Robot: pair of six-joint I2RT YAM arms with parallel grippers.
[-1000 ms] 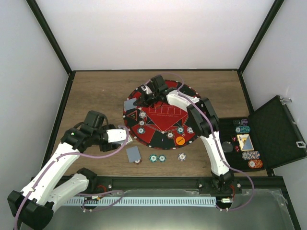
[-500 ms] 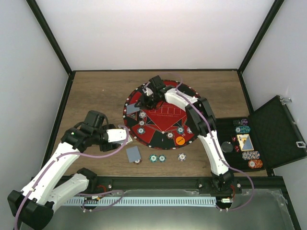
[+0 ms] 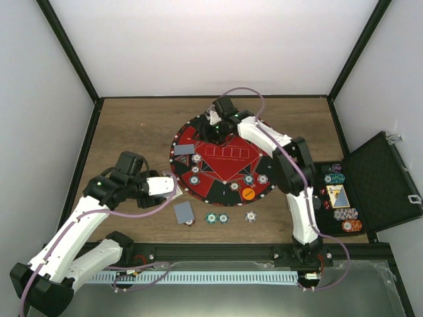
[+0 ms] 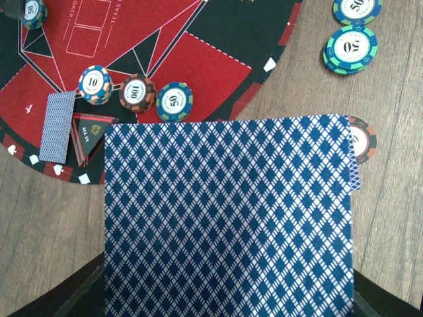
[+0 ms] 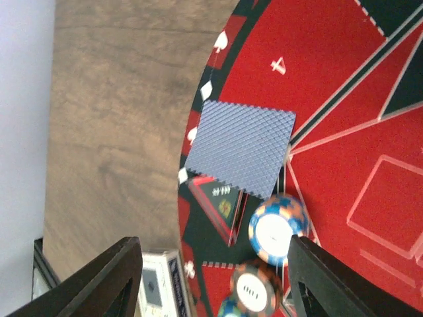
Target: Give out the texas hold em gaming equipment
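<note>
My left gripper hovers at the mat's near-left edge, shut on a deck of blue-diamond-backed cards that hides its jaws. My right gripper is open over the far-left part of the round red-and-black mat, with nothing between its fingers. One grey-blue card lies face down on the mat's left rim. Beside it sit a blue chip and a brown chip. An orange disc rests on the mat's near side.
A face-down card and four chips lie on the wood in front of the mat. An open black case holding chip stacks and cards stands at the right. Black frame posts and white walls border the table.
My right gripper has opened and let go of the card, which now lies on the mat's left rim. That gripper has drawn back up and to the right. The left arm has not moved.
</note>
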